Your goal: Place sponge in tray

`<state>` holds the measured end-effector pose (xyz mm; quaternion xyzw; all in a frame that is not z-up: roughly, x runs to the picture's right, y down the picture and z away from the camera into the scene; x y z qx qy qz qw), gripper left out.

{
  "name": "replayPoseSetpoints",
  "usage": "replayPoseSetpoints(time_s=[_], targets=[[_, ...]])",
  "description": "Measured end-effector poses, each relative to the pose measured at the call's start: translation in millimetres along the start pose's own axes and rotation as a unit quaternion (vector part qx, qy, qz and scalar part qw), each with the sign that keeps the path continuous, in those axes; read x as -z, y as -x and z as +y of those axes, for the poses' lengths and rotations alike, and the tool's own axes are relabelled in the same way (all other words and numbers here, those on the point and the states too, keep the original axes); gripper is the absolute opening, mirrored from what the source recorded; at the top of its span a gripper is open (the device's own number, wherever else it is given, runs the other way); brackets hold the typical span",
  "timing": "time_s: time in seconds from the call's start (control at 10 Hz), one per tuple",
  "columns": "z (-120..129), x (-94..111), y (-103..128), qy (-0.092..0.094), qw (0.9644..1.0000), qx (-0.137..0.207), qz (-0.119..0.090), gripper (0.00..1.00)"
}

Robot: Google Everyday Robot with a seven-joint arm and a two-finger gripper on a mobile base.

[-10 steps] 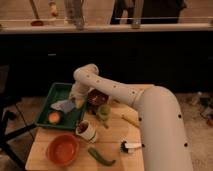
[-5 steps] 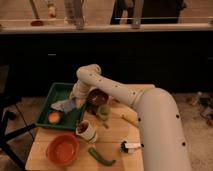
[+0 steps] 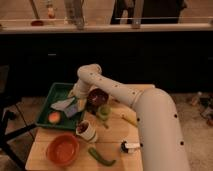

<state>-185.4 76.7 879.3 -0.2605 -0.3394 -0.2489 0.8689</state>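
The robot's tool (image 3: 76, 101) is hanging low over the right-hand side of the tray (image 3: 49, 97). Directly beneath it the sponge (image 3: 72, 110) is lying inside the rim. The tool has already let the sponge go.

The sponge is sitting beside a pale whitish flat piece (image 3: 62, 104), and a small orange round thing (image 3: 54, 117) is resting nearer the tray's front corner.

Compared with a second ago, the arm is showing almost no change. The elbow is holding the same bend, the tool is staying over the same spot, and the sponge is appearing slightly nearer the tray's front. That stillness is suggesting the carry is over and the placing is at or near completion. Only a clean lift away is looking likely to remain.

Outside the tray, a dark bowl (image 3: 97, 97) is standing just right of the tool, and a green cup (image 3: 104, 111) and a white cup (image 3: 86, 131) are standing in front of it. An orange-red bowl (image 3: 62, 149) and a green pepper (image 3: 101, 157) are lying near the front edge of the wooden surface (image 3: 115, 135).
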Motion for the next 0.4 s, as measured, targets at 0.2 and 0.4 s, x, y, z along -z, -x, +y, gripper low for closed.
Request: replayPoseSetpoints(time_s=[0.2, 0.4], targets=[[0.6, -0.8, 1.4, 0.004, 1.0, 0.0, -0.001, 0.8], [2.6, 2.6, 0.0, -0.001, 1.0, -0.001, 0.0, 0.8]])
